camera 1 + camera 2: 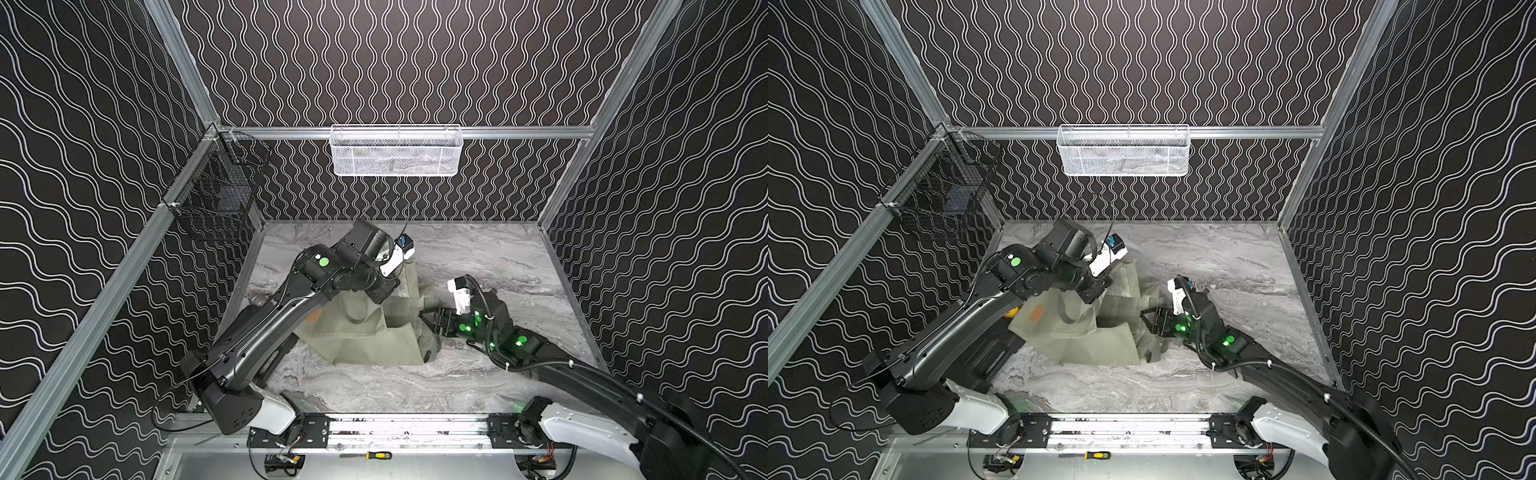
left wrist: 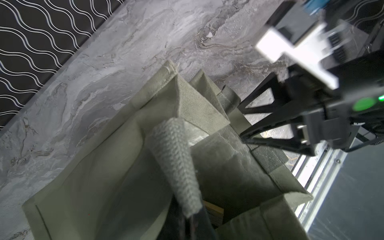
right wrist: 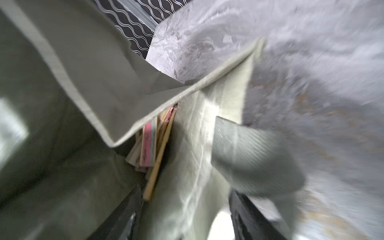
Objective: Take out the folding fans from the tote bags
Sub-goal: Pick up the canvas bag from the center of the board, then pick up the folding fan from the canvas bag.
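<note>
Just before right tool [image 3: 186, 193], fans [image 3: 148, 143] in tote [image 3: 83, 83]

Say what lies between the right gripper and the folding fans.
Right wrist view: only a fold of the tote bag separates the right gripper from the folding fans.

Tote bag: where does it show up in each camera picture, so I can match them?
Top view: tote bag lies mid-table.
Top view: same spot, mid-table.
Left wrist: close up, fills much of the picture, mouth open.
Right wrist: close up, looking into its mouth at the folding fans.
Shared landmark: the grey marbled tabletop, seen beside the bag in every view.
</note>
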`<state>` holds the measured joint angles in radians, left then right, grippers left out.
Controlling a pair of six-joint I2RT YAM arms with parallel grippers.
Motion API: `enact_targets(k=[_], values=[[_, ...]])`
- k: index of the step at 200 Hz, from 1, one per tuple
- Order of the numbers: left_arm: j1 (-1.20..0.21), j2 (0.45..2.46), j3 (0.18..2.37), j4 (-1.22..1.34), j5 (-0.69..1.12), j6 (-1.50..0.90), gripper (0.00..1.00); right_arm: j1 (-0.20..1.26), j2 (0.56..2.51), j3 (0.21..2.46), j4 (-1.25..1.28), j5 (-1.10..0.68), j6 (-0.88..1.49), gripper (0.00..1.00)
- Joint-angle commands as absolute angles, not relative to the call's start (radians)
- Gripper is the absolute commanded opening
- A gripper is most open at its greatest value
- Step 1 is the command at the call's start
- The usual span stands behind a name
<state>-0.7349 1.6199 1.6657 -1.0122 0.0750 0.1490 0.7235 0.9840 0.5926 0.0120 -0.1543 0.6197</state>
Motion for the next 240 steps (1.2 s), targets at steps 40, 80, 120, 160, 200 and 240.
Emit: enact_targets(k=[40, 80, 120, 160, 200, 240], values=[[-0.739, 1.670, 1.769, -1.021, 0.030, 0.236, 0.00, 0.728, 0.789, 0.530, 0.108, -0.349, 0.337, 0.49], [-0.746, 1.689, 1.814, -1.031, 0.032, 0.314, 0.00, 0.733, 0.961, 0.493, 0.302, -0.313, 0.422, 0.27], [-0.747, 1.701, 1.815, -0.984, 0.001, 0.329, 0.00, 0.966, 1.195, 0.530, 0.498, -0.203, 0.364, 0.25], [-0.747, 1.677, 1.829, -0.873, -0.047, 0.337, 0.00, 1.150, 1.474, 0.483, 0.993, -0.076, 0.301, 0.29], [-0.747, 1.612, 1.825, -0.844, -0.050, 0.343, 0.00, 1.224, 1.670, 0.508, 1.255, 0.093, 0.120, 0.43], [-0.748, 1.459, 1.639, -0.768, 0.049, 0.398, 0.00, 1.175, 1.730, 0.415, 1.458, 0.239, 0.012, 0.44]])
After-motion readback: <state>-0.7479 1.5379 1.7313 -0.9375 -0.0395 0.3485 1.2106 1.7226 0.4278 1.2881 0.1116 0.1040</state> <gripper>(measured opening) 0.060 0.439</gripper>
